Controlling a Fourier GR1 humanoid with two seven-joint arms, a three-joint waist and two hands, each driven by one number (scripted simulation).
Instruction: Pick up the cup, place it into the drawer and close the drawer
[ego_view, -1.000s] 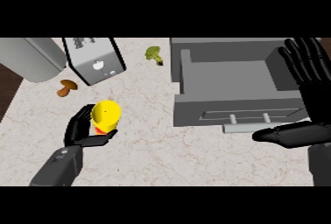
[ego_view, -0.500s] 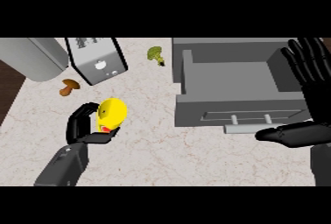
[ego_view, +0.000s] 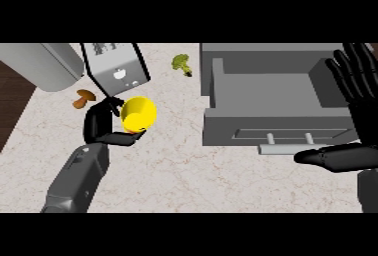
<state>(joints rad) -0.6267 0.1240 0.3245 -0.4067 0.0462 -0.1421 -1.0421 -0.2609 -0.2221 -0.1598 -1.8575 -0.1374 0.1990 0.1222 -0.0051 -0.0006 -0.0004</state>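
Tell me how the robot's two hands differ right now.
The left hand is curled round the yellow cup, over the counter; the right hand is open, fingers straight, holding nothing. The left sits left of the open drawer, the right at its right edge. Both are black.

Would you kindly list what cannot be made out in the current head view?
- Yellow cup: its underside and base are hidden by the left hand curled round it.
- Right hand: cut off by the view's right edge.
- Drawer: its right wall lies behind the right hand.
- Grey cylinder: cut off by the top left edge.
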